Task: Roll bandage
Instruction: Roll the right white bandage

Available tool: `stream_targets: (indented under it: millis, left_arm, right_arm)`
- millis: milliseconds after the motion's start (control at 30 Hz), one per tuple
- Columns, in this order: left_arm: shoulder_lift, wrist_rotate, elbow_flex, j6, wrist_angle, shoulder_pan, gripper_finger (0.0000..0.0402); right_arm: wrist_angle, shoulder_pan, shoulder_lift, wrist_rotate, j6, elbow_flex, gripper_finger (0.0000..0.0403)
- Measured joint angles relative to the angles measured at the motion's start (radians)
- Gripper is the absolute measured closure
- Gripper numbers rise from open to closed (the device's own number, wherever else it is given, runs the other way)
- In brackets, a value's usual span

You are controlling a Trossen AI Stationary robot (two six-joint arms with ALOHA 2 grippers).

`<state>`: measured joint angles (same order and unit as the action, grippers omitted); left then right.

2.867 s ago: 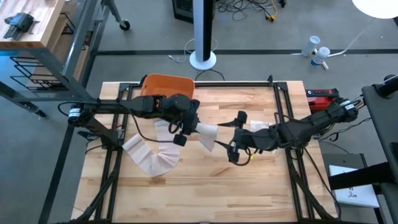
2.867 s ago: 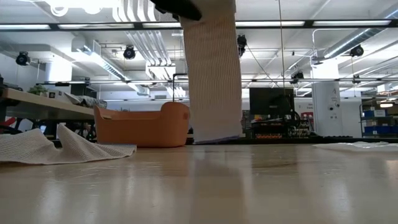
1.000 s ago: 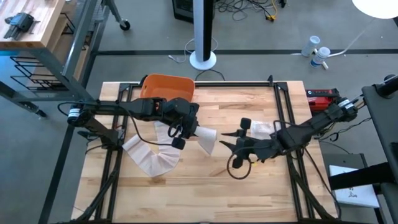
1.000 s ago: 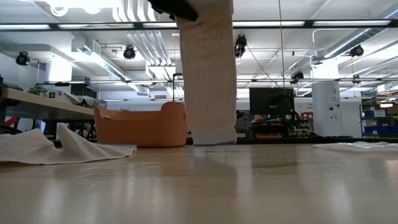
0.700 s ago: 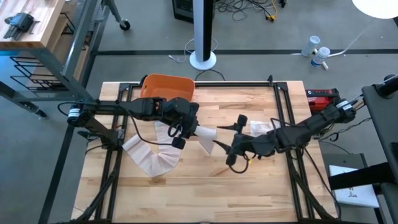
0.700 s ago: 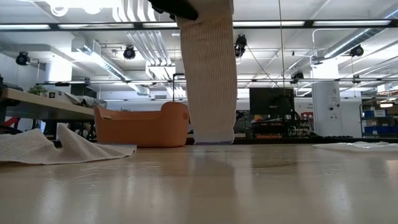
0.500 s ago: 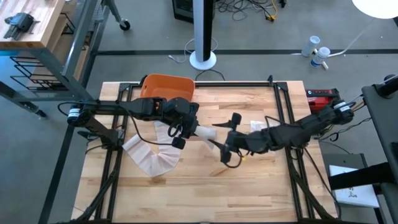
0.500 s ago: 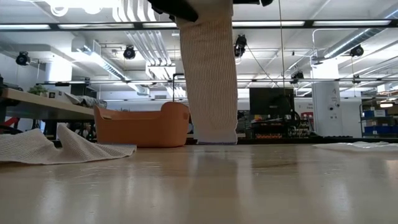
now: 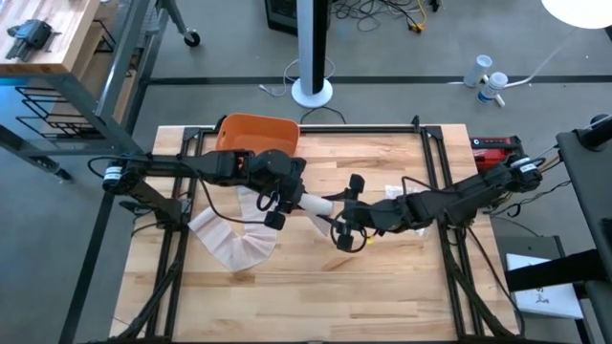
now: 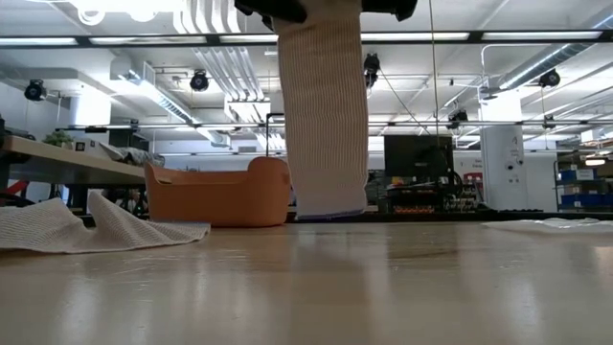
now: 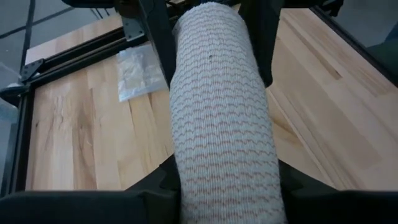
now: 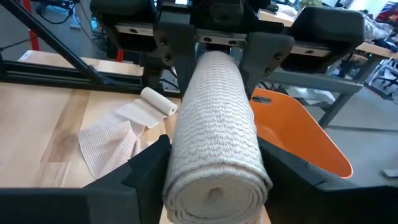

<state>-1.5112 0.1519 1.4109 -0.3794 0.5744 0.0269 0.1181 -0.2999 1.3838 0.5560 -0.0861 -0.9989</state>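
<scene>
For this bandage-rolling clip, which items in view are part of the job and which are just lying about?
Part of the job:
- bandage roll, held off the table
- left gripper, shut on one end of it
- right gripper, fingers either side of the other end
- loose bandage strip lying on the table

Lying about:
- orange bin
- clear plastic packet
- red device beside the table

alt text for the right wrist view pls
A rolled white bandage is held between the right gripper's dark fingers and, at its far end, the left gripper, over a wooden table; loose bandage and an orange bin lie beyond.
</scene>
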Motion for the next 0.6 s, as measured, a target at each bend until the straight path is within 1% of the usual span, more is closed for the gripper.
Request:
stream_targets:
  millis: [200,333,500,600]
  left_arm:
    - [0.000,0.022,0.000,-0.016,-0.012,0.000,0.0283]
    - [0.000,0.029,-0.004,-0.071,-0.042,0.001,0.0272]
    - [0.003,0.161,-0.053,-0.110,-0.205,0.022,0.0254]
    - [0.003,0.182,-0.062,-0.108,-0.251,0.040,0.0241]
  right_arm:
    - [0.000,0.000,-0.001,-0.004,0.016,0.000,0.0218]
    - [-0.001,-0.001,-0.002,-0.002,0.014,0.000,0.0244]
    - [-0.018,-0.007,-0.037,-0.006,-0.010,0.000,0.0289]
    - [-0.049,-0.018,-0.081,-0.008,-0.011,0.000,0.0307]
